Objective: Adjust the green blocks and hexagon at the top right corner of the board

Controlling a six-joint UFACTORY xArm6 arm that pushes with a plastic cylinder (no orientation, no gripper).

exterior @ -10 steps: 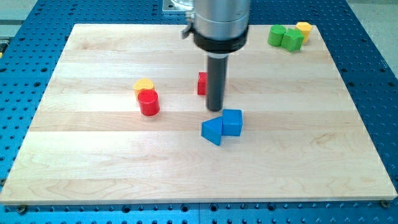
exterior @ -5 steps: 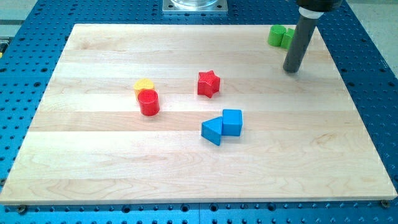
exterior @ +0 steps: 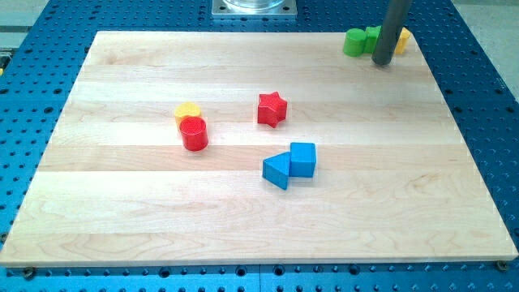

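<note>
Two green blocks sit at the board's top right corner: a round one [exterior: 354, 42] and another [exterior: 372, 36] mostly hidden behind my rod. The yellow hexagon [exterior: 402, 39] shows only as a sliver to the right of the rod. My tip [exterior: 382, 62] rests on the board just below the second green block, touching or nearly touching it, between the round green block and the hexagon.
A red star [exterior: 272, 109] lies near the board's middle. A red cylinder [exterior: 195, 134] touches a yellow block [exterior: 187, 111] at the view's left. A blue triangle [exterior: 276, 170] and a blue cube [exterior: 302, 159] sit together below the star.
My rod moved from the middle of the board to the top right corner, up against the green blocks. The green blocks have shifted slightly toward the view's top left.
</note>
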